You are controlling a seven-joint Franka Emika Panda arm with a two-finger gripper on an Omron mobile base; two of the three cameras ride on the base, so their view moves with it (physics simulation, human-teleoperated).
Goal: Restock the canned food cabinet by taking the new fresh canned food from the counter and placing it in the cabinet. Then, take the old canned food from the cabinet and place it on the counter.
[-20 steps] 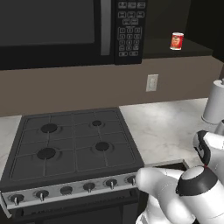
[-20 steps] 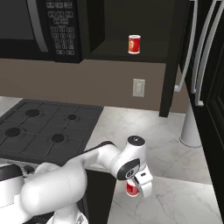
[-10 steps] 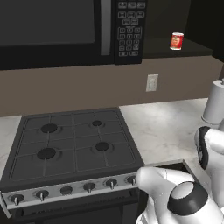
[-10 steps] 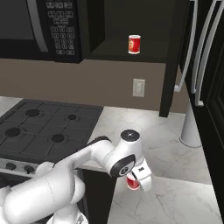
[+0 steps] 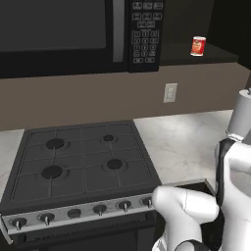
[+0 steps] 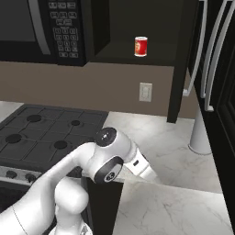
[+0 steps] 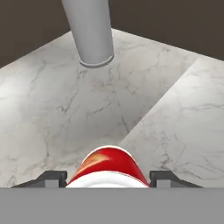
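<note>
Jaws point(image 7: 107, 181) closed on the labelled red can point(image 7: 108, 168), one dark fingertip point(image 7: 51, 178) at each side of it, above the marbled bench point(image 7: 65, 109). Hand view: a pale grey cylindrical post point(image 7: 89, 33) stands on the bench ahead of the can. Right base view: the white arm point(image 6: 108, 160) bends low over the bench point(image 6: 170, 142) beside the black gas stovetop point(image 6: 46, 135). Old labelled can point(image 6: 141, 46) stands upright on the shelf of the dark cabinet point(image 6: 137, 27), right of the black microwave point(image 6: 50, 27); a wall outlet point(image 6: 145, 92) sits below.
</note>
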